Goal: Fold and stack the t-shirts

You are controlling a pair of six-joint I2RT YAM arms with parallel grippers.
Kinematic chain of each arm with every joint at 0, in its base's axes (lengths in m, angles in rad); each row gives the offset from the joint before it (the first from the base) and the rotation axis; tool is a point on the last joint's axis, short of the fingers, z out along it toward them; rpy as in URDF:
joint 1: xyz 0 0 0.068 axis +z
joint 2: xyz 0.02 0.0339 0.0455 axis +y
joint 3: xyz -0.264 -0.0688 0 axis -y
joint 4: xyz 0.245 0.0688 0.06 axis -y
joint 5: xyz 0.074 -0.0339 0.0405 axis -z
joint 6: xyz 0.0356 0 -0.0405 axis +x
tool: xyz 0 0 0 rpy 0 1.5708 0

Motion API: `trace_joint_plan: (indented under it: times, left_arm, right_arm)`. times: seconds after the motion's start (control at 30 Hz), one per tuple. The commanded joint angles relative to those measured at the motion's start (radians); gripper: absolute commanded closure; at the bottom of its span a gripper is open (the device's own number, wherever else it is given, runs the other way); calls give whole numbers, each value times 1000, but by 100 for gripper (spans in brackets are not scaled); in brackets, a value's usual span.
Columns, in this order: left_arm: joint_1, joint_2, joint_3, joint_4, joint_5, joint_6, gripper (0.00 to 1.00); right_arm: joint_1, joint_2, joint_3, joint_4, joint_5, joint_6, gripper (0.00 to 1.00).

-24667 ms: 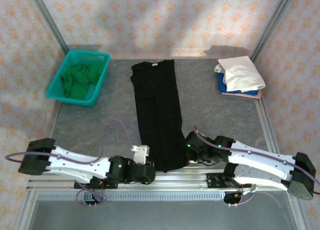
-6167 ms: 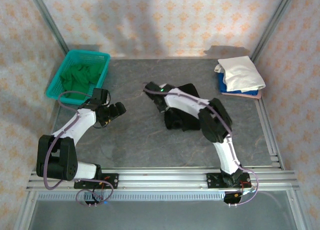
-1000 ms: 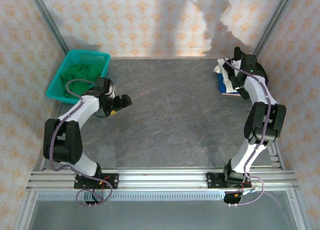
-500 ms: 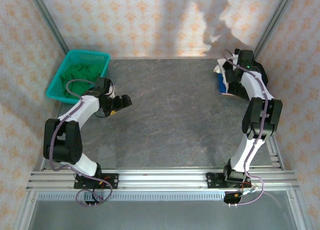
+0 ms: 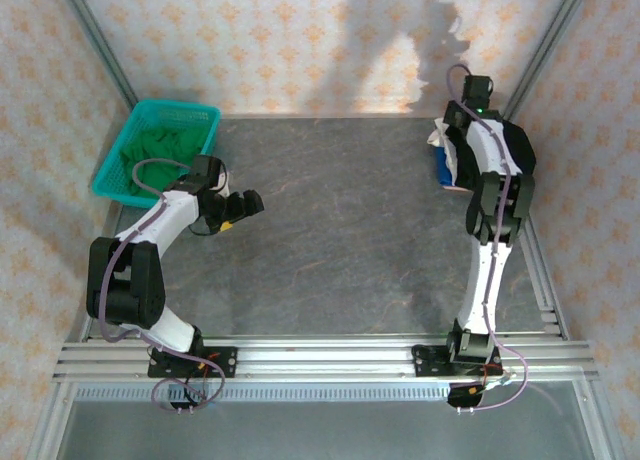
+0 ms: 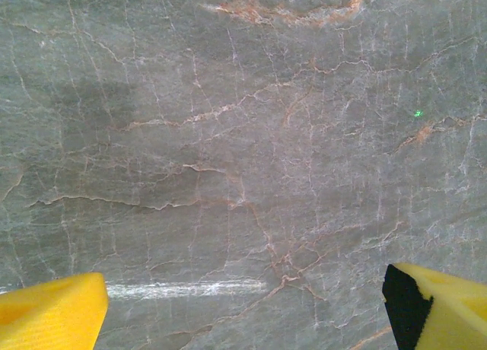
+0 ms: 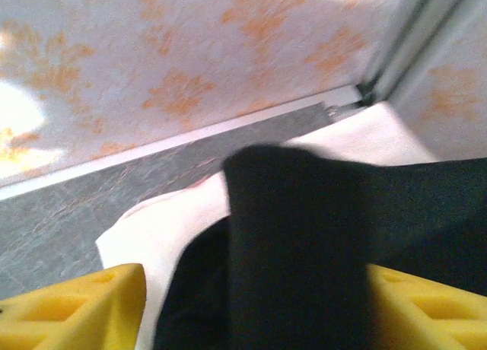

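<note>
Just opened the right gripper [image 7: 251, 304], leaving the black shirt [image 7: 304, 236] on the white shirt [image 7: 175, 221] in the far right pile. Holds the left gripper [image 6: 243, 312] wide open over the table [image 6: 228, 137]. Probably finishes this shirt.

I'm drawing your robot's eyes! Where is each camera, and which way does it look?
Top external: high behind the arms, looking down on the table; both arms, left gripper and right gripper show.
Left wrist: on the left arm, facing down at the table; yellow fingertips show.
Right wrist: facing the black shirt on a white shirt; yellow fingertips show.
Shared: top and right wrist both see the black shirt.
</note>
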Motion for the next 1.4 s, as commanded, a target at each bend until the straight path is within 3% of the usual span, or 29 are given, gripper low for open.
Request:
trace_joint_plan:
  times: [0.0, 0.13, 0.27, 0.5, 0.6, 0.7, 1.03, 1.23, 1.37]
  left_arm:
    - [5, 13, 16, -36, -14, 28, 5]
    - [5, 20, 19, -40, -16, 31, 5]
    - [5, 26, 23, -40, -13, 31, 5]
    - [5, 16, 25, -42, -12, 31, 5]
    - [5, 6, 23, -34, -17, 24, 5]
    - [5, -11, 24, -18, -32, 15, 3]
    - [5, -155, -9, 78, -165, -9, 0]
    - [5, -336, -158, 275, -429, -45, 0]
    - [5, -485, -322, 465, -618, -15, 0]
  right_arm:
    - [38, 104, 135, -137, -47, -23, 33]
    - [54, 198, 215, -249, -13, -111, 32]
    - [56, 189, 198, -282, 4, -155, 28]
    - [59, 74, 206, -327, 64, -168, 21]
    - [59, -7, 165, -317, 63, -135, 12]
    - [59, -121, 8, -213, 64, -116, 0]
    - [66, -530, -665, 164, 38, -57, 1]
    - [98, -826, -1095, 355, -16, -5, 1]
    - [181, -988, -1352, 507, -2, -56, 1]
